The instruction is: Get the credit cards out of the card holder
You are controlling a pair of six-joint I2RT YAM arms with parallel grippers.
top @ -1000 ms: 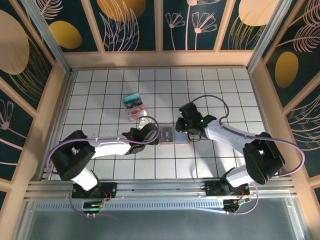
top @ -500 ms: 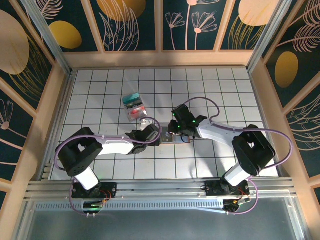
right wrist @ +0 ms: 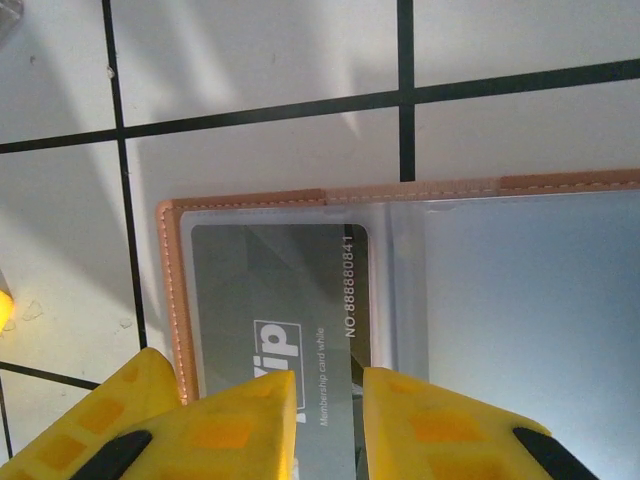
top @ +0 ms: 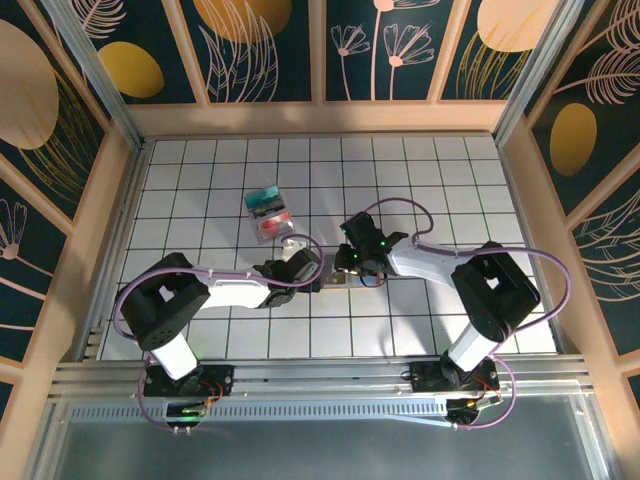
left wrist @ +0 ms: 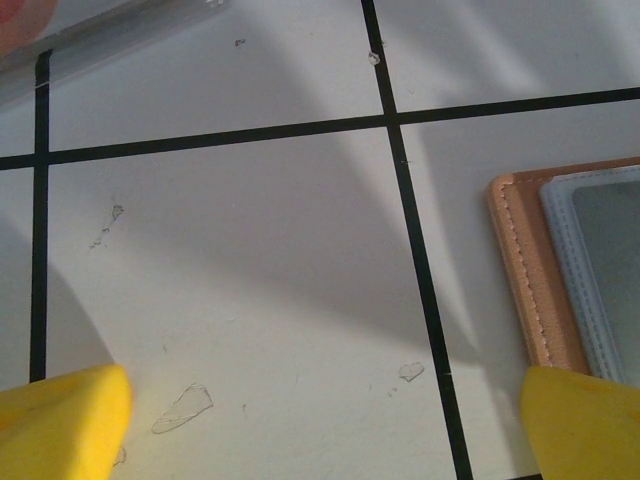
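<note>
The card holder (top: 333, 276) lies open and flat on the tiled table between my two grippers. In the right wrist view its salmon stitched rim (right wrist: 240, 198) frames a blue-grey inside, and a grey "vip" card (right wrist: 270, 280) sits in a clear sleeve. My right gripper (right wrist: 330, 420) hovers right over that card, its yellow fingers (right wrist: 240, 425) a narrow gap apart with a strip of the card showing between them. My left gripper (left wrist: 322, 425) is wide open over bare tile, its right fingertip (left wrist: 585, 425) at the holder's left edge (left wrist: 535, 280).
A clear plastic box (top: 268, 213) with teal and red contents stands just behind the left gripper (top: 310, 272); its edge shows at the top left of the left wrist view (left wrist: 110, 30). The right gripper (top: 352, 265) is low over the holder. Wooden walls ring the table.
My right gripper has swung left and come down over the card holder, covering most of it. The left gripper has barely moved.
</note>
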